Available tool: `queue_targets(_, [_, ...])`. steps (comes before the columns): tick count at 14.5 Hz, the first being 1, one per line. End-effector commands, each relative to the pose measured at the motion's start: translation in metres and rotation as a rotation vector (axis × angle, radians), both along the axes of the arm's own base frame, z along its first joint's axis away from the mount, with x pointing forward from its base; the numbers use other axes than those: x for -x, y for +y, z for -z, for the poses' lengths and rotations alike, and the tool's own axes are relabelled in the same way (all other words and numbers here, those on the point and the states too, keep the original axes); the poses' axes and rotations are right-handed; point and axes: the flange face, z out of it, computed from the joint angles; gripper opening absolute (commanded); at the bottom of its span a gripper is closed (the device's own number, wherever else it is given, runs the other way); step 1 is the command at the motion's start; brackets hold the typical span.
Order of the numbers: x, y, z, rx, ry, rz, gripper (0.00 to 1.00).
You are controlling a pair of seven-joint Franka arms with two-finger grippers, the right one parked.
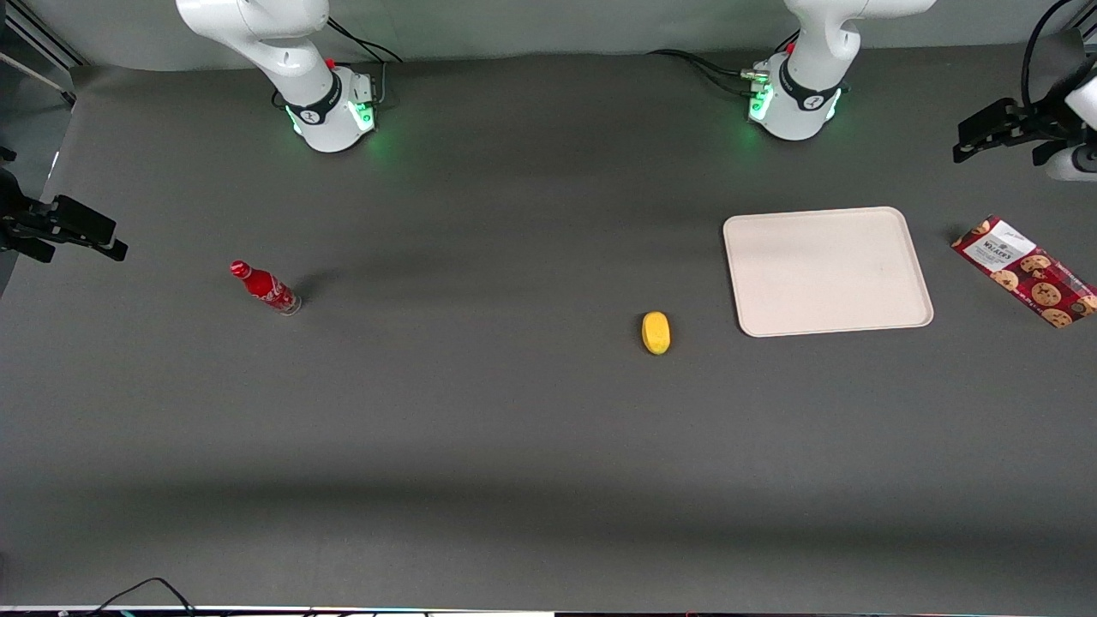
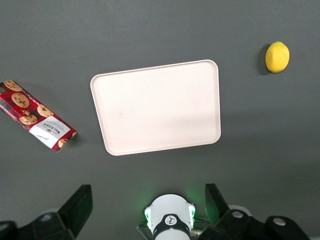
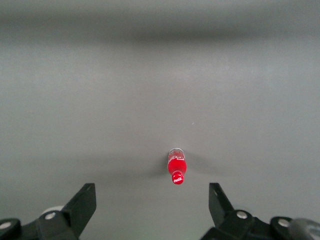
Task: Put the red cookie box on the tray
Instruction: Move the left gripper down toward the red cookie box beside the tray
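Cookie box (image 1: 1025, 270) is lying flat on the bench (image 1: 480, 428), toward the working arm's end, just beside the tray (image 1: 827, 271) but apart from it, with a strip of bare bench between. It is sitting at a slant to the tray's edges, white label end farther from the front camera. Tray is carrying nothing.

Hand (image 2: 147, 207) is hanging high above the bench, fingers spread wide, gripping nothing. In the wrist view it is looking down on the tray and the box together. Reach is not yet begun.

Judgement on doing this step well: the box is long and narrow, so the fingers should be closing across the short width, near the middle of its length, to stop it from swinging when lifted. That probably means turning the wrist to match the box's slant before descending. Coming down square and low matters, as the box is thin and lying flat.

A yellow lemon-like fruit (image 1: 656, 332) is sitting nearer the front camera than the tray, off the likely path. A red bottle (image 1: 264, 287) is standing well away toward the parked arm's end; no concern.
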Motion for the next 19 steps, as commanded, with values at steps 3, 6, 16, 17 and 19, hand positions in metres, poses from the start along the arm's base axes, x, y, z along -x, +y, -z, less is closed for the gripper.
queue_targets(3, [0.000, 0.000, -0.006, -0.024, 0.006, 0.004, 1.00])
queue_targets(6, [-0.002, 0.007, -0.002, -0.024, 0.014, -0.018, 1.00])
queue_targets(16, [-0.017, 0.255, 0.098, -0.167, 0.111, -0.217, 1.00])
queue_targets(17, [-0.025, 0.282, 0.131, -0.186, 0.128, -0.218, 1.00])
queue_targets(19, [-0.030, 0.330, 0.196, -0.241, 0.153, -0.191, 1.00])
